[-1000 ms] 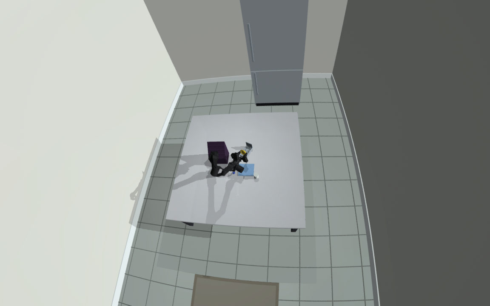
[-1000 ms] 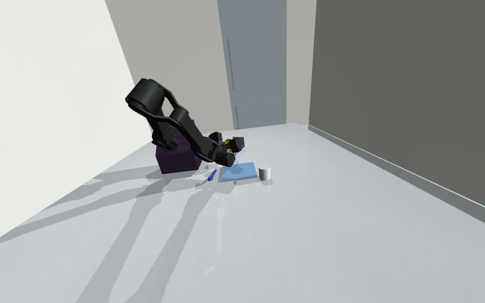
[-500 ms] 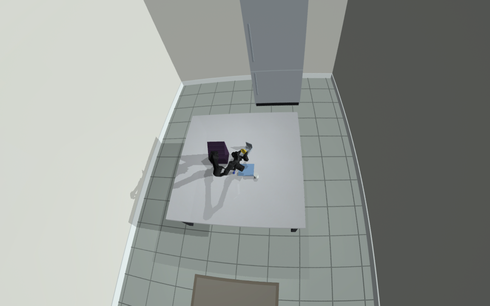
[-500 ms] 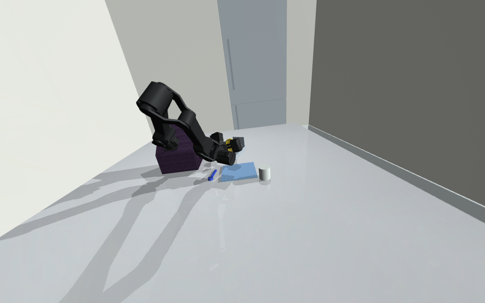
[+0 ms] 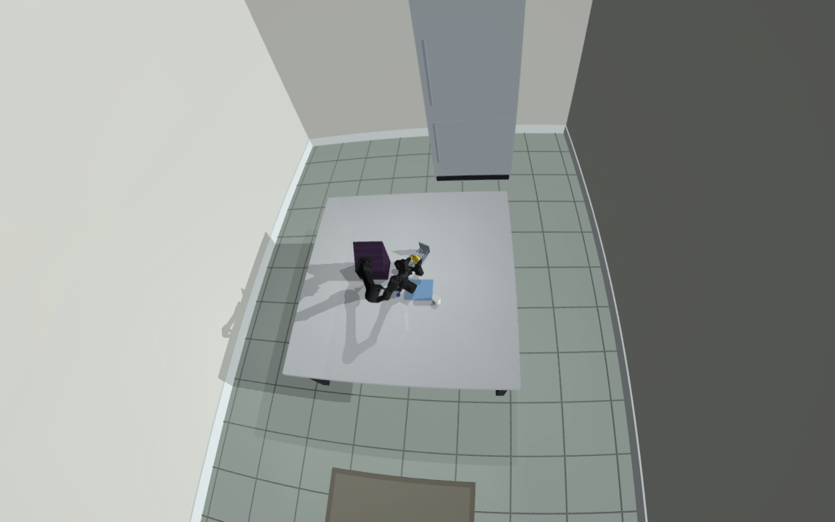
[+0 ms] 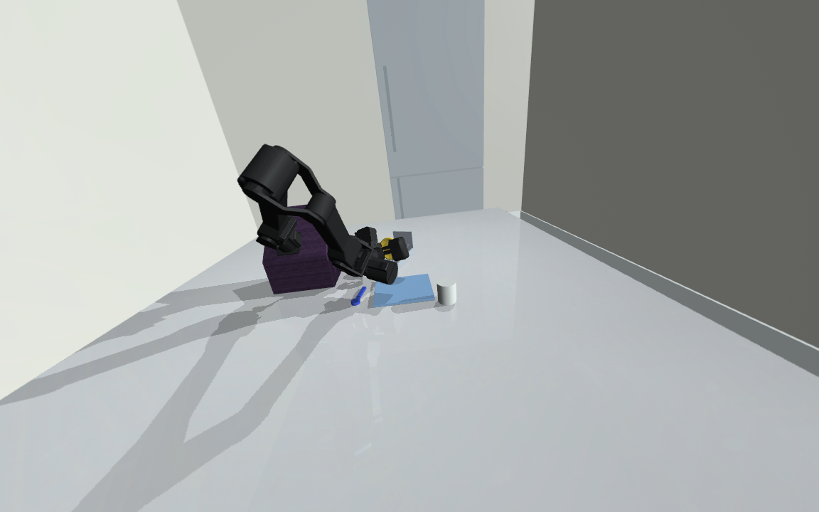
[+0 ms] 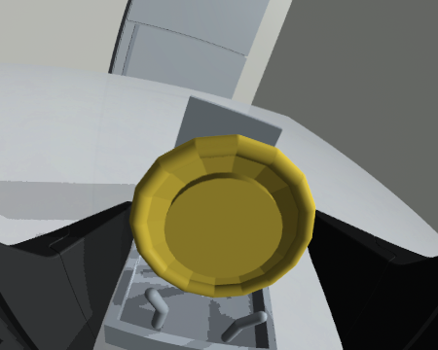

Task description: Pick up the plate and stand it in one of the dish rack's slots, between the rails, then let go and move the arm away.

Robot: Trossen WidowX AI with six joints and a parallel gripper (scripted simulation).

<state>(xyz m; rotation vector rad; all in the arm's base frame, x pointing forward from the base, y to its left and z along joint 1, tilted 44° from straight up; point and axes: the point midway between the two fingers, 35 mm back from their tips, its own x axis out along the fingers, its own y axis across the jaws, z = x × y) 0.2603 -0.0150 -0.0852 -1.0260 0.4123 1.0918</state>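
From above, the arm (image 5: 381,286) reaches across the table (image 5: 472,337), its gripper (image 5: 414,260) clamped on the yellow plate (image 5: 414,259) beside the grey rack (image 5: 423,249). From the side, a blue mat (image 6: 403,289) and a white cup (image 6: 446,293) lie nearby. At the wrist, the plate (image 7: 223,224) hangs face-on above the rack (image 7: 194,340).
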